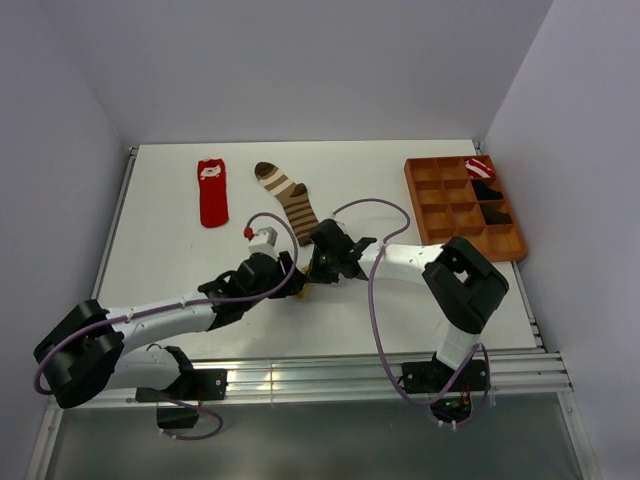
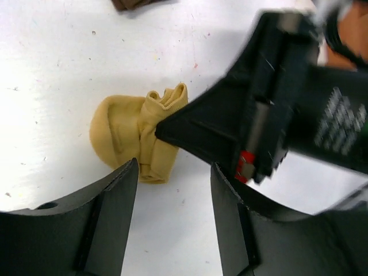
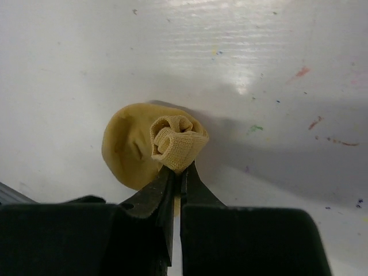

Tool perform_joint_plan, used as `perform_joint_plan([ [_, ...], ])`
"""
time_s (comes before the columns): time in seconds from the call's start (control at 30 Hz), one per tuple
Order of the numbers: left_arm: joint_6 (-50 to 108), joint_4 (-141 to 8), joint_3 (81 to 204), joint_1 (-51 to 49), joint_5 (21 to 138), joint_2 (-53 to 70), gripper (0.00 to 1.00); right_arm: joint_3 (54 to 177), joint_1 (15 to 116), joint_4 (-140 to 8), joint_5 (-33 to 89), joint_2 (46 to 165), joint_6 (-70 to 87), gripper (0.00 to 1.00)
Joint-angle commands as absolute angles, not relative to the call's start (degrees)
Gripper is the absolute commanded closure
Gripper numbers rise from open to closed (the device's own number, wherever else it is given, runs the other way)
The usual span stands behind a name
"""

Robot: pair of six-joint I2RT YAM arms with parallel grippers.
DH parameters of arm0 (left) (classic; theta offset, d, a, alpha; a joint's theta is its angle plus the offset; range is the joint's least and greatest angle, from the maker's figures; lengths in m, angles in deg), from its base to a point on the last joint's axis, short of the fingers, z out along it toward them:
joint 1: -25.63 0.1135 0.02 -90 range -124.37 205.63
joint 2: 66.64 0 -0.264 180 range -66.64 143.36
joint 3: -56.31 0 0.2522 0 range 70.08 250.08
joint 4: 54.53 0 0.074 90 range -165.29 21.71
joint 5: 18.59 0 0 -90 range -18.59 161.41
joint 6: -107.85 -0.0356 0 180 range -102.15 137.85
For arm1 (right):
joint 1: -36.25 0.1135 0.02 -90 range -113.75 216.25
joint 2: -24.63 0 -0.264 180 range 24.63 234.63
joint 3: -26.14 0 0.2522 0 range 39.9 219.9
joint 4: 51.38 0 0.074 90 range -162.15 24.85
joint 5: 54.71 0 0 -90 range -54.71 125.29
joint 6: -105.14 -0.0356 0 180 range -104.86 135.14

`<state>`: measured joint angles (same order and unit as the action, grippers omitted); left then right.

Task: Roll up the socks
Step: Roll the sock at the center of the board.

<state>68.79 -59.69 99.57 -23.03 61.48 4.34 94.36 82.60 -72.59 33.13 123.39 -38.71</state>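
As both arms reach to mid-table: their claws meet over one sock.
Red sock (image 1: 212, 192): flat on the far left of the white table (image 1: 170, 260), white mark at its far end.
Striped sock (image 1: 287, 197): just right of the red one and apart from it, lying slantwise with its dark brown toe farthest away.
Left gripper (image 2: 174, 169): jaws spread and holding nothing, with the mustard sock just beyond its tips.
Mustard sock (image 3: 129, 146): on the table between the two claws, one end rolled into a tight coil, the rest a flat rounded flap.
Right gripper (image 3: 177, 172): fingers pressed together, pinching the sock's rolled end.
Orange tray (image 1: 412, 185): far right, with a red-and-white bundle (image 1: 480, 167) and black bundles (image 1: 486, 190) in its right-hand compartments.
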Motion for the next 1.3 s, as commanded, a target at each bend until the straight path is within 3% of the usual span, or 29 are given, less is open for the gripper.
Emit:
perform_joint_plan([
  [0.0,60.93,-62.40,102.24,-29.72,45.00,3.93,0.42,97.82,83.36,-79.82,34.32,124.91,-38.12,1.00],
  [0.37,51.51,-55.11,103.03,-42.74,32.75,13.16,0.41,101.51,83.36,-84.13,32.30,126.05,-37.68,1.00],
  [0.83,48.17,-55.28,108.31,-45.12,27.55,22.57,0.47,101.08,83.36,-82.90,29.93,126.85,-37.86,1.00],
  [1.07,52.38,-60.81,110.24,-45.73,26.51,26.08,0.50,100.99,83.36,-82.90,29.92,126.84,-37.77,1.00],
  [1.27,59.76,-74.25,115.41,-46.44,20.09,32.49,0.59,100.55,83.36,-81.93,28.61,126.85,-37.86,1.00],
])
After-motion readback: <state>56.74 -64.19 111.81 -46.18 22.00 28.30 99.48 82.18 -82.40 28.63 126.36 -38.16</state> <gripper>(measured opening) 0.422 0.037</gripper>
